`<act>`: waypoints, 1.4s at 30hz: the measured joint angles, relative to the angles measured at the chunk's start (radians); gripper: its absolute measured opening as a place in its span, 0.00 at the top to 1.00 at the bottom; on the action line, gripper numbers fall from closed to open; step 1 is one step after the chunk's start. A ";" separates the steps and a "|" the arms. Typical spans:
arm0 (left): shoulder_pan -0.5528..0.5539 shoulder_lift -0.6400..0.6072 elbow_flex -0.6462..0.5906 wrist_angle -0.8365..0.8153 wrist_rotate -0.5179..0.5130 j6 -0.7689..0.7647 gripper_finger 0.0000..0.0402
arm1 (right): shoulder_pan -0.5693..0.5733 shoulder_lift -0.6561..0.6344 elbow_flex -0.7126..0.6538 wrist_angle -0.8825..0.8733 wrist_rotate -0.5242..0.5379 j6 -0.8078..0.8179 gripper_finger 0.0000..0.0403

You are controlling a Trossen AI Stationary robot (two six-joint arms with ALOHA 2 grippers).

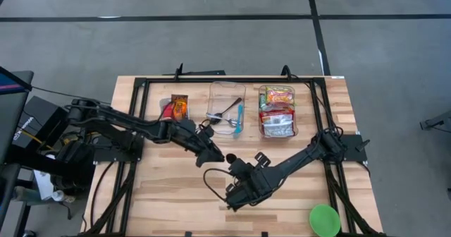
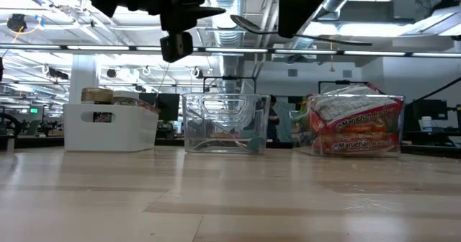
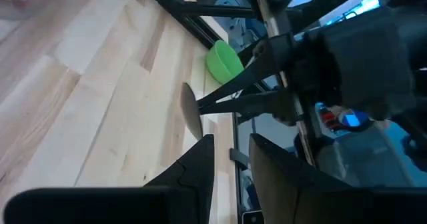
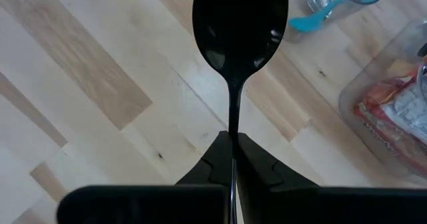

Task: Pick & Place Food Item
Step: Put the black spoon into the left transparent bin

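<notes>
Wooden table [image 1: 162, 195], right pincer [image 4: 233, 141] clamping spoon [image 4: 239, 24].

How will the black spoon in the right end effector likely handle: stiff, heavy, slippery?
The spoon looks like thin plastic, so probably light. Its handle runs straight out from the right end effector without sagging, suggesting reasonable stiffness. The glossy bowl and narrow handle, pinched partway along, hint it could pivot or slip if bumped.

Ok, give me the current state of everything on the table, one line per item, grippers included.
right gripper: shut on black spoon, above the table
black spoon: held by its handle, bowl pointing forward
left gripper: open, empty, close to the spoon
clear utensil bin: holds utensils
noodle bin: full of packets
snack bin: holds packets
green bowl: upright, table's corner
</notes>
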 joint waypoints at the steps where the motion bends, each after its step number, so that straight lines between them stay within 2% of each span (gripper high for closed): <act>1: 0.000 0.007 0.000 0.005 0.000 -0.002 0.78 | -0.002 0.000 0.000 -0.001 0.000 -0.004 1.00; 13: 0.000 0.084 0.000 0.066 -0.031 -0.049 0.78 | -0.002 0.000 0.000 -0.003 -0.016 -0.032 1.00; 21: 0.000 0.091 0.001 0.118 -0.052 -0.053 0.78 | -0.001 0.000 0.000 0.000 -0.016 -0.032 1.00; 42: -0.007 0.091 0.001 0.066 -0.071 -0.056 0.78 | -0.022 0.000 0.000 0.023 -0.012 -0.106 1.00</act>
